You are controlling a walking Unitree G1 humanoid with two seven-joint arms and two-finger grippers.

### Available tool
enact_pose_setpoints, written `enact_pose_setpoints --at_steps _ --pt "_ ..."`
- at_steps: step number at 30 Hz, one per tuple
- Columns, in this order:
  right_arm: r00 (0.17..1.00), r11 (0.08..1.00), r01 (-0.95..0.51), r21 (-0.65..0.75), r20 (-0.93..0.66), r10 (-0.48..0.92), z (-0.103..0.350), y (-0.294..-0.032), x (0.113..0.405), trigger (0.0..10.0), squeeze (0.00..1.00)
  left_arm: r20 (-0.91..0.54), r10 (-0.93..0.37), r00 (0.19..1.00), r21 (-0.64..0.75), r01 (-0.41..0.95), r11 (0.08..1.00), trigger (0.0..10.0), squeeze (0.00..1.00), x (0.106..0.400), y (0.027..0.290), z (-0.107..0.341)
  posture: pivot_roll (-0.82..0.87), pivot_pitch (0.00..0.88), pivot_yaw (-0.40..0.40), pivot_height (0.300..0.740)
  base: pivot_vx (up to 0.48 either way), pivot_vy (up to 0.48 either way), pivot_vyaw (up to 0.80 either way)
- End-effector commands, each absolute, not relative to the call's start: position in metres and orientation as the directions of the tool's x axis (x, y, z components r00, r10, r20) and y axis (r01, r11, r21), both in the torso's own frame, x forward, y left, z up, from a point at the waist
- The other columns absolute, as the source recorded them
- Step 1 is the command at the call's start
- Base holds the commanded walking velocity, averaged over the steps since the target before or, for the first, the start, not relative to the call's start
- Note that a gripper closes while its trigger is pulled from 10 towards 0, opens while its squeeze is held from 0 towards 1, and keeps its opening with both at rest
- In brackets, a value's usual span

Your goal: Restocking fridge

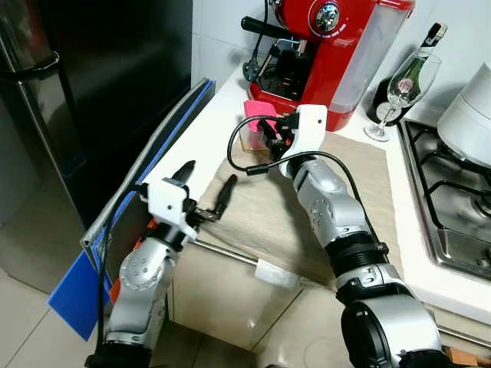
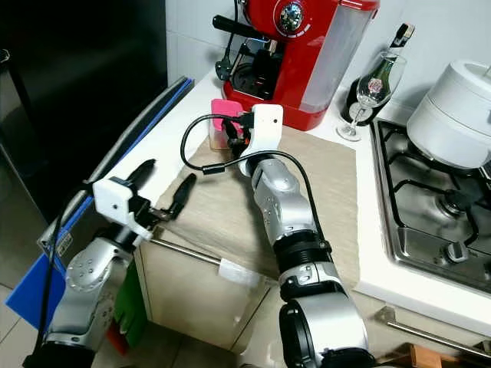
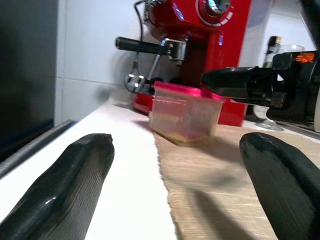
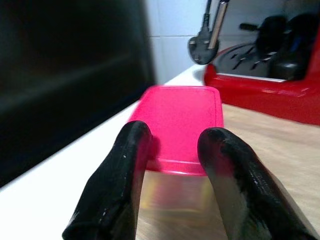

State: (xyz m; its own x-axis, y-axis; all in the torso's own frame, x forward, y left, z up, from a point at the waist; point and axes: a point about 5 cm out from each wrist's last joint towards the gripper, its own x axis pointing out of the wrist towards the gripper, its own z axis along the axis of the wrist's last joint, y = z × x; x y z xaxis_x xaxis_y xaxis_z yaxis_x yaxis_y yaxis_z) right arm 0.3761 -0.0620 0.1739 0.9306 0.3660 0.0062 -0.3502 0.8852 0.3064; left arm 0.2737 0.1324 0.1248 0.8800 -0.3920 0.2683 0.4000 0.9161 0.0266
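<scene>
A clear plastic container [image 1: 251, 136] with a pink lid [image 4: 179, 117] stands on the counter at the far left corner of a beige mat [image 1: 307, 215], in front of the red coffee machine. My right gripper [image 4: 175, 136] reaches just over the near edge of the lid, its fingers a narrow gap apart with nothing between them. My left gripper [image 1: 209, 176] is open at the counter's front edge, pointing toward the container [image 3: 185, 117] and well short of it. The black fridge [image 1: 92, 100] stands to the left with its door closed.
A red coffee machine [image 1: 322, 54] stands behind the container. A wine glass [image 1: 410, 84] and a dark bottle [image 1: 426, 46] are to its right. A gas hob [image 1: 453, 207] with a white pot [image 1: 476, 115] lies at the right. A blue board [image 1: 153, 169] leans between counter and fridge.
</scene>
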Motion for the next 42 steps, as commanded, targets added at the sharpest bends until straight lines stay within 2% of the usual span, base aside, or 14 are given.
enact_pose_setpoints --at_steps 1,8,14,22,23,31,42 --pt "0.927 0.873 -0.338 0.352 -0.038 0.374 0.169 -0.06 0.375 10.0 1.0 0.288 -0.404 0.869 0.039 0.41 0.911 10.0 0.0 0.274 0.126 0.13 0.08 0.0 -0.164 0.74 0.0 0.0 0.0" --pt "0.914 0.853 -0.386 0.353 0.019 0.406 0.19 -0.051 0.368 10.0 1.0 0.292 -0.396 0.87 0.032 0.405 0.914 10.0 0.0 0.273 0.123 0.129 0.07 0.0 -0.168 0.74 0.0 0.0 0.0" --pt "0.922 0.882 -0.364 0.301 -0.022 0.388 0.188 -0.055 0.364 10.0 1.0 0.291 -0.408 0.865 0.033 0.417 0.908 10.0 0.0 0.275 0.121 0.13 0.06 0.0 -0.156 0.74 0.0 0.0 0.0" --pt "0.917 0.881 -0.346 0.324 -0.08 0.39 0.193 -0.044 0.354 10.0 1.0 0.287 -0.413 0.864 0.04 0.42 0.907 10.0 0.0 0.276 0.121 0.13 0.06 0.0 -0.149 0.74 0.0 0.0 0.0" --pt "0.919 0.885 -0.347 0.311 -0.075 0.386 0.195 -0.043 0.354 10.0 0.0 0.287 -0.413 0.864 0.041 0.419 0.907 10.0 0.0 0.276 0.121 0.13 0.06 0.0 -0.149 0.74 0.0 0.0 0.0" --pt "0.93 0.914 -0.341 0.218 -0.06 0.362 0.209 -0.035 0.354 10.0 0.0 0.287 -0.414 0.864 0.04 0.421 0.906 10.0 0.0 0.276 0.12 0.13 0.06 0.0 -0.15 0.74 0.0 0.0 0.0" --pt "0.915 0.888 -0.309 0.339 -0.149 0.375 0.193 -0.032 0.352 10.0 0.0 0.283 -0.411 0.867 0.04 0.418 0.908 10.0 0.0 0.275 0.12 0.128 0.06 0.0 -0.153 0.74 0.0 0.0 0.0"
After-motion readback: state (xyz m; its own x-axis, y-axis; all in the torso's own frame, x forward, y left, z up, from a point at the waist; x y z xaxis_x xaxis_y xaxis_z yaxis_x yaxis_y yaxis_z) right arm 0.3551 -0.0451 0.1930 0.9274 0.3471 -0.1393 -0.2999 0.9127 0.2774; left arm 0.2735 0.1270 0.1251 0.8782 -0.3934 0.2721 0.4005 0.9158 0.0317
